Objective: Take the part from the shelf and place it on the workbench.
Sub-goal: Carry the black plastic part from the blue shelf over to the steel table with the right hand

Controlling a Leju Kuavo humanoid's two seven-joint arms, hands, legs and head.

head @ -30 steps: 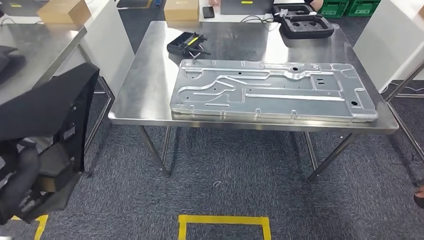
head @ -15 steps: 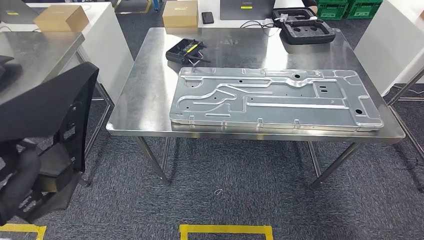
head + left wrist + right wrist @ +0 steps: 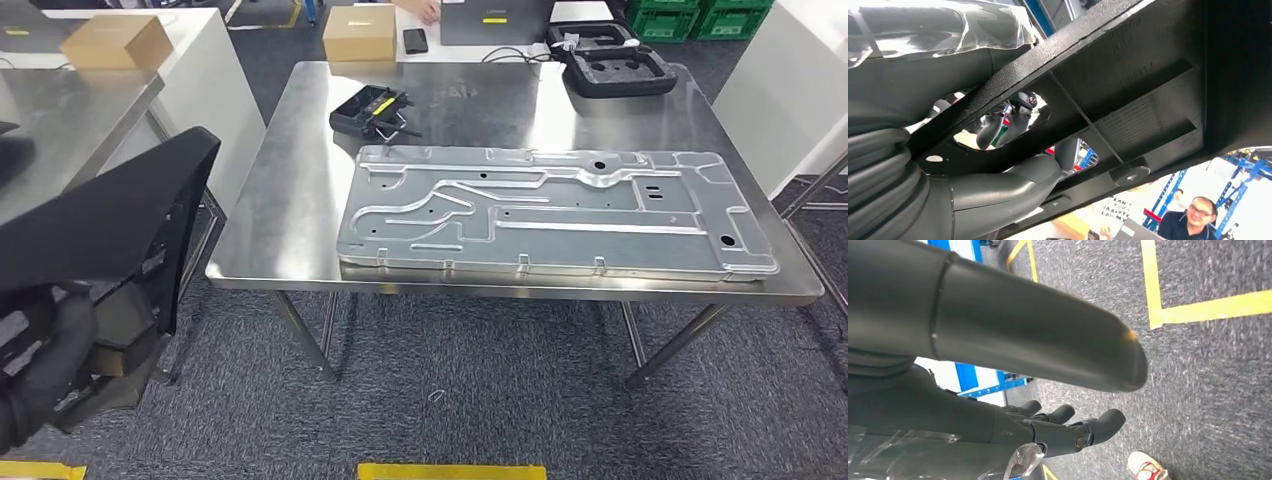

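Part (image 3: 95, 215) — a flat black plastic panel with cutouts — held by the left hand (image 3: 45, 365), fingers (image 3: 1020, 107) curled through an opening; right hand (image 3: 1068, 432) empty, fingers apart. Bare table (image 3: 290, 190) edge lies near.

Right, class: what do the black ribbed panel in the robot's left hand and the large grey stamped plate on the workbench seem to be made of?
Black ribbed panel: probably moulded plastic; matte, grainy surface with moulded ribs, gripped by the left hand.
Large grey stamped plate: likely sheet metal, perhaps aluminium; dull silver sheen, pressed channels.
Workbench: seemingly stainless steel; brushed and reflective.
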